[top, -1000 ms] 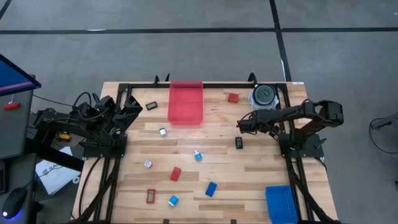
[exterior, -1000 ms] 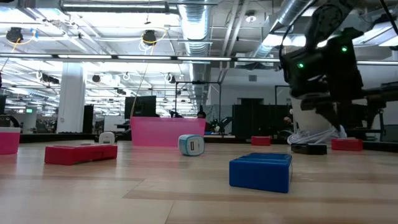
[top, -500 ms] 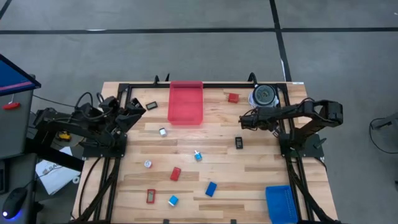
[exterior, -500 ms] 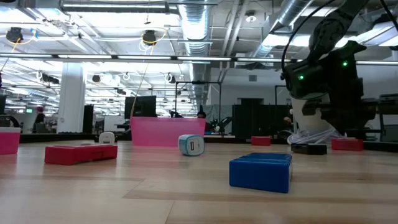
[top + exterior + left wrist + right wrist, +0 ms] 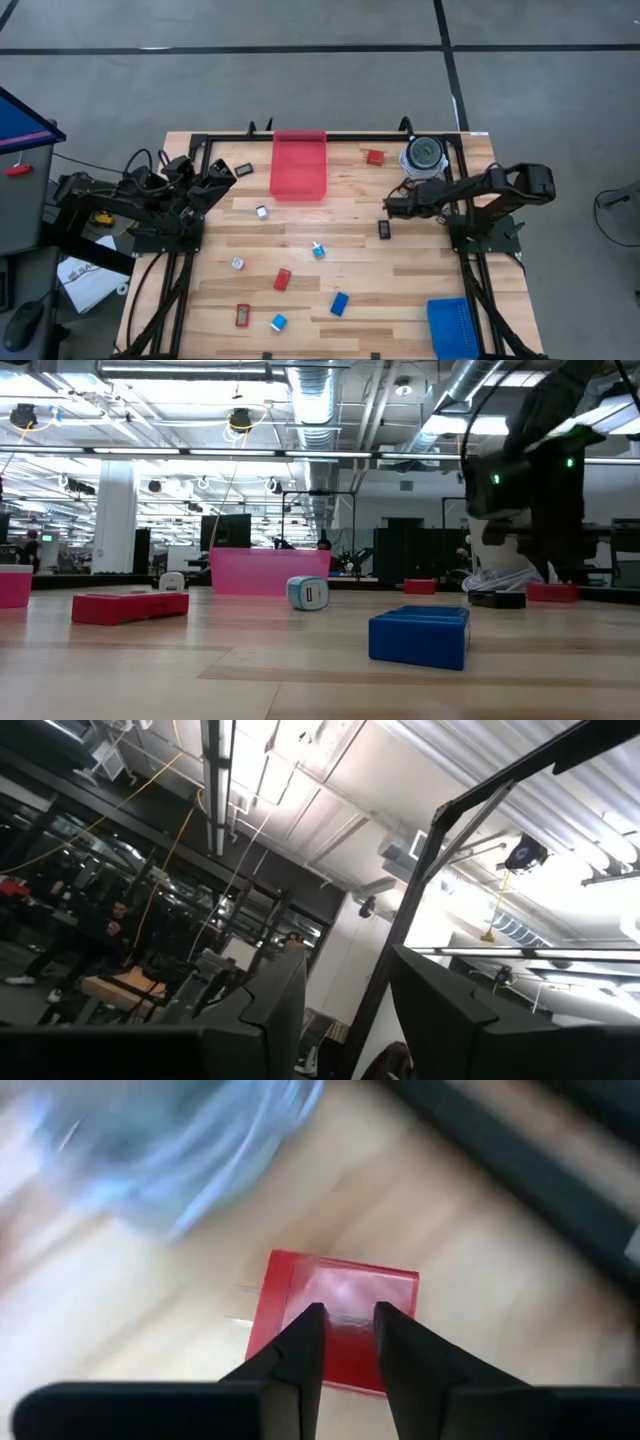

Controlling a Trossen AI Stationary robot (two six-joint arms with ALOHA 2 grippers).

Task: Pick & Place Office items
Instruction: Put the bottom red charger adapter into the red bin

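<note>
Our right claw (image 5: 390, 205), nearly closed on a red piece, hangs between the red block (image 5: 375, 156) and the black rectangle (image 5: 384, 229) near the table's (image 5: 420, 290) right edge. The left claw (image 5: 222, 176) waits open.

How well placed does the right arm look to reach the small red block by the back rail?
Probably well: the right gripper hangs near the small red block, with only bare table between them.

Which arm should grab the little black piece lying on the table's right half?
Right. The right gripper hangs just beside the black piece, while the left gripper waits far across the table near the other edge.
</note>
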